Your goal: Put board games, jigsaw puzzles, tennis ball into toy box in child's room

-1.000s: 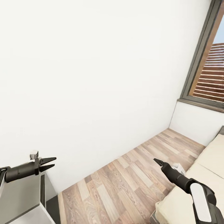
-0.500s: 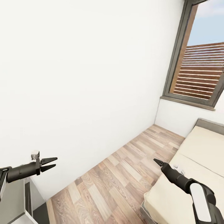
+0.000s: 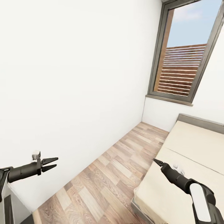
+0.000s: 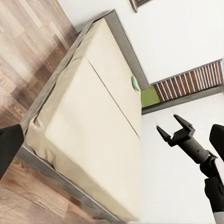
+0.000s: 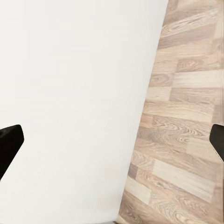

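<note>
Where floorboards end, cream seam-split bed (image 3: 186, 174), perhaps bare.

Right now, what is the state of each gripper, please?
Left gripper: open, holding nothing.
Right gripper: open, holding nothing.

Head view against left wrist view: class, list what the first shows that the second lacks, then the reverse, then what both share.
Head view, not left wrist: blue sky through the window, and the left gripper from the side, open.
Left wrist, not head: a small green thing at the bed's far edge, too small to identify.
Both: the bed, wood-plank floor, white walls, the window's brown slats, and the right gripper, open.
</note>
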